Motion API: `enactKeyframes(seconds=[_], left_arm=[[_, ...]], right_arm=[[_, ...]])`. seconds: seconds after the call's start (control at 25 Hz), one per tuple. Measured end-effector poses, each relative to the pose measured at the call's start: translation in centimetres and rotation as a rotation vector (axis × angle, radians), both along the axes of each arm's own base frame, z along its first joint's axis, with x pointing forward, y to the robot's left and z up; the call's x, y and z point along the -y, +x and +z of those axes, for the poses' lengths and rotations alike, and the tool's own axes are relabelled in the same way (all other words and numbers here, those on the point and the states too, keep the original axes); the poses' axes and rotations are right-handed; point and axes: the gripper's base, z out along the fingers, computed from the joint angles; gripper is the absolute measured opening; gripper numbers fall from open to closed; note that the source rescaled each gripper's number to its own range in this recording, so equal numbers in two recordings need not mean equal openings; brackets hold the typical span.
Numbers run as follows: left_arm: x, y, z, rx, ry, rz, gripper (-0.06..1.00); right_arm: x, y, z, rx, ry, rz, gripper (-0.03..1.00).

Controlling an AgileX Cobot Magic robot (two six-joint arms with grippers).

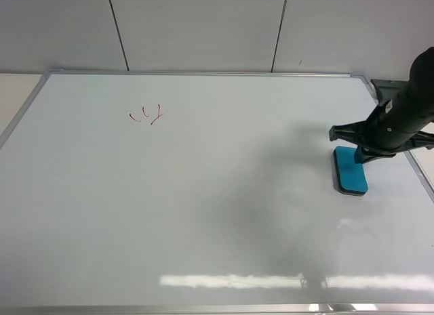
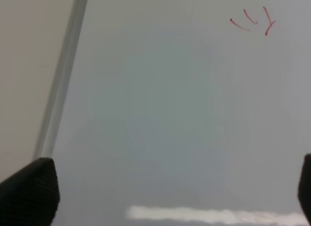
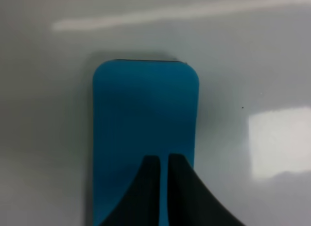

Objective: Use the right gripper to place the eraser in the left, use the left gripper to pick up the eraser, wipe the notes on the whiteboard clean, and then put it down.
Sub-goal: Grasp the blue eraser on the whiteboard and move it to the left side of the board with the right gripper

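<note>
Whiteboard: one. It is glossy white with a thin silver frame and fills most of the high view; its side edges are cut off there.
Notes: one small red scribble in the far-left part of the board. We count four short strokes, two of them meeting like a Y. They sit well apart from the eraser.
Eraser: one teal-blue block lying flat on the board near its right edge, long side running toward the far edge. Its far end is hidden under the arm in the high view. In the right wrist view the end nearest the camera is covered by the fingers and cut by the picture's edge.
Right gripper: one, with its two fingers pressed together and only a thin slit between them. It is poised over one end of the eraser — we cannot tell whether the tips touch it. Nothing is pinched between them.
Left gripper: one, spread wide and holding nothing. We see only two dark fingertips at opposite corners of its wrist view, both cut off, with bare board between them and the notes beyond.
Arm: one bulky black arm in the high view, its upper part out of frame at the right.
Glare: pale light streaks on the board — the surface beneath is hard to read.
Wall: grey panels behind the board, two dark seams.
</note>
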Motion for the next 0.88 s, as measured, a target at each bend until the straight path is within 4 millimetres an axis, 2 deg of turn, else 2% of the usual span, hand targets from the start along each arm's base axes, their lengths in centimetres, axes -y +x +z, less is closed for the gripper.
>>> enactKeyframes(seconds=[0.16,0.44,0.68,0.72,0.88], left_arm=[[0.0,0.0,0.0,0.0,0.0,0.0,1.0],[0.0,0.0,0.0,0.0,0.0,0.0,1.0],[0.0,0.0,0.0,0.0,0.0,0.0,1.0],[0.0,0.0,0.0,0.0,0.0,0.0,1.0],[0.0,0.0,0.0,0.0,0.0,0.0,1.0]], right_arm=[[-0.3,0.4,-1.3,-0.012,-0.007,0.016,0.0],[-3.2,1.0,-2.0,0.039,0.016,0.099,0.0],[-7.6,1.2,-2.3,0.102,0.093,0.169,0.0],[-7.6,1.2,-2.3,0.102,0.093,0.169,0.0],[-12.0,1.2,-2.5,0.101,0.119,0.271,0.0]])
